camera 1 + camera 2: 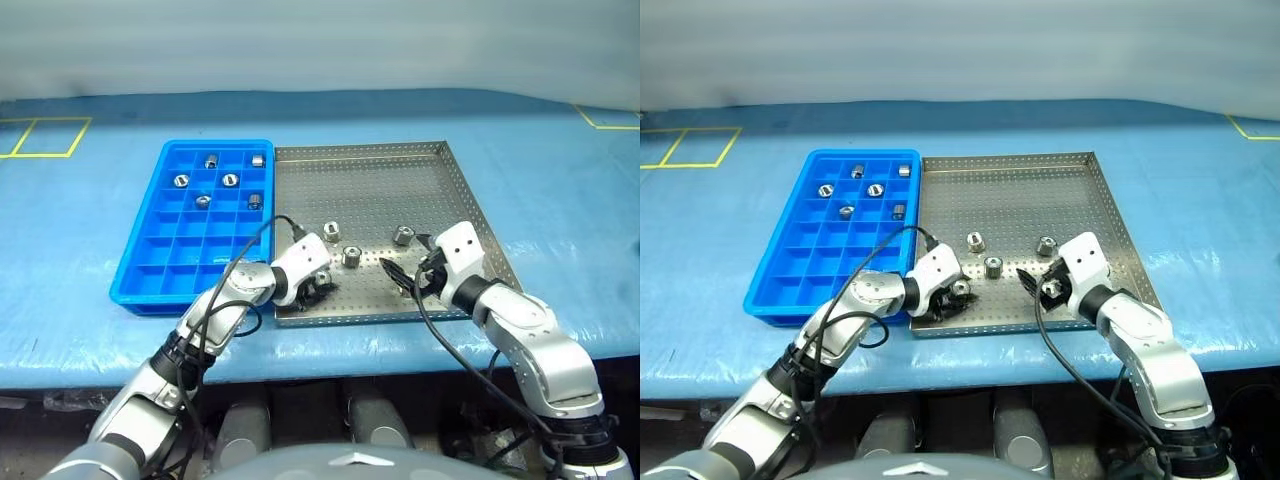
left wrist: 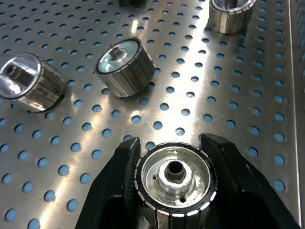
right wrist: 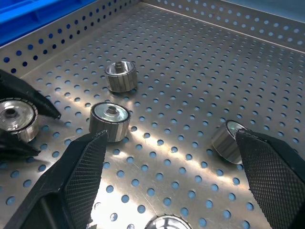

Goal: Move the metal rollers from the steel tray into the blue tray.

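Left gripper (image 2: 174,179) clamped on a metal roller (image 2: 175,177) near the steel tray's (image 1: 390,180) front edge, ready for lifting. Right gripper (image 3: 174,183) spread wide, empty, poised above another roller (image 3: 228,141) for the blue tray (image 1: 150,255).

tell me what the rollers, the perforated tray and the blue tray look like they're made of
Metal rollers: bright polished metal with mirror glints, likely steel. Steel tray: brushed sheet metal, dull sheen with punched holes. Blue tray: looks like moulded plastic, uniform glossy blue.

A blue cover (image 1: 90,215) drapes the worktop, yellow taped outlines (image 1: 45,137) mark its far corners, and a pale wall (image 1: 320,45) rises behind.
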Motion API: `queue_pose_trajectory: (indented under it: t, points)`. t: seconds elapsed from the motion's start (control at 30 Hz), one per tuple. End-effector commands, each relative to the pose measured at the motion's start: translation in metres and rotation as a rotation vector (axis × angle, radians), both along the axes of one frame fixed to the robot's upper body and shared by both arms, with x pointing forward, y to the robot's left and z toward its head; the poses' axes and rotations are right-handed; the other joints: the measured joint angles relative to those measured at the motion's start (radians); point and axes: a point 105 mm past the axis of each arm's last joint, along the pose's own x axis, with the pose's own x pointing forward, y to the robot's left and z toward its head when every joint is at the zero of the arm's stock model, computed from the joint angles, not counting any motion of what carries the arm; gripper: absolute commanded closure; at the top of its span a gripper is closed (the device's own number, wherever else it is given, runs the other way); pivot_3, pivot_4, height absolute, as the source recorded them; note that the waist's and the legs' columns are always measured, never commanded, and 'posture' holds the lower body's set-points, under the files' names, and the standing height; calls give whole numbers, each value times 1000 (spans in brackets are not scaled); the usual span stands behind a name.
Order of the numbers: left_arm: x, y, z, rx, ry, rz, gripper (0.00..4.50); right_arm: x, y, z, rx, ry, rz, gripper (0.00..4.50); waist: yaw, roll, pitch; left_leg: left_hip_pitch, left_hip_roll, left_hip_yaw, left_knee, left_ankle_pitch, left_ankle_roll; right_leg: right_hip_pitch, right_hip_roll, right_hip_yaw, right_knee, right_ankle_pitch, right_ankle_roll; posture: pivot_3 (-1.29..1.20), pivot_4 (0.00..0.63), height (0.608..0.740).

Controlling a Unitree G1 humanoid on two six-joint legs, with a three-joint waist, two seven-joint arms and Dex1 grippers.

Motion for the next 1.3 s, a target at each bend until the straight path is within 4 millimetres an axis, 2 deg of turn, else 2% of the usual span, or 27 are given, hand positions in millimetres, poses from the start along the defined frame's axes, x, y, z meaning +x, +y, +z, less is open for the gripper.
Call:
queue_pose_trajectory:
  t: [0.03, 0.13, 0.2, 0.27, 0.33, 0.47, 0.6, 0.83, 0.97, 1.1, 1.3]
  points:
    - [17, 25, 54, -147, -139, 167, 2788, 0, 15, 3, 21, -1, 74, 0, 5, 0, 0, 0, 0, 0, 0, 0, 0, 0, 0, 0, 0, 0, 0, 37, 150, 740]
    - [25, 56, 73, -187, -198, 354, 2788, 3, 25, 2, 27, 5, 120, 0, 14, 0, 0, 0, 0, 0, 0, 0, 0, 0, 0, 0, -1, 0, 0, 69, 150, 740]
    - [30, 78, 76, -175, -219, 485, 2788, 4, 29, 2, 30, 6, 140, 0, 20, 0, 0, 0, 0, 0, 0, 0, 0, 1, 0, 0, -1, 0, 0, 84, 150, 740]
    - [37, 119, 72, -87, -252, 729, 2788, 5, 32, 2, 30, 7, 156, 0, 30, 0, 0, 0, 0, 0, 0, 0, 0, 1, 0, 0, -1, 0, 1, 103, 150, 740]
    - [37, 146, 69, -9, -273, 891, 2788, 6, 34, 2, 29, 9, 163, 0, 39, 0, 0, 0, 0, -1, 0, 0, 0, 1, 0, 0, -1, 1, 1, 118, 150, 740]
    - [33, 174, 59, 30, -275, 1079, 2788, 8, 38, 0, 29, 21, 187, 0, 62, -1, 0, 0, -1, -1, 0, 0, 0, 1, 0, -1, -1, 1, 1, 147, 150, 740]
    - [39, 181, 50, 33, -270, 1200, 2788, 11, 43, 0, 24, 23, 210, 0, 89, -2, 1, 0, -1, -2, 1, 0, -1, 2, -1, -2, -2, 1, 1, 173, 150, 740]
    - [57, 184, 38, 11, -265, 1292, 2788, 13, 47, 1, 20, 17, 228, 0, 108, -2, 1, -1, -1, -3, 1, 1, -1, 2, -1, -3, -2, 1, 1, 182, 150, 740]
    - [64, 179, 45, -51, -290, 1276, 2788, 14, 47, 0, 20, 16, 225, 0, 108, -2, 1, -1, -1, -3, 0, 1, -2, 1, -1, -3, -3, 1, 1, 172, 150, 740]
    - [67, 185, 49, -38, -321, 1309, 2788, 14, 46, -2, 19, 17, 217, 0, 109, -2, 1, -1, -1, -3, 0, 1, -2, 2, -1, -3, -2, 1, 1, 167, 150, 740]
    - [74, 180, 53, -72, -336, 1308, 733, 10, 51, -2, 26, 14, 229, 0, 108, -2, 1, -1, -1, -3, 0, 1, -2, 2, -1, -3, -2, 1, 1, 153, 150, 740]
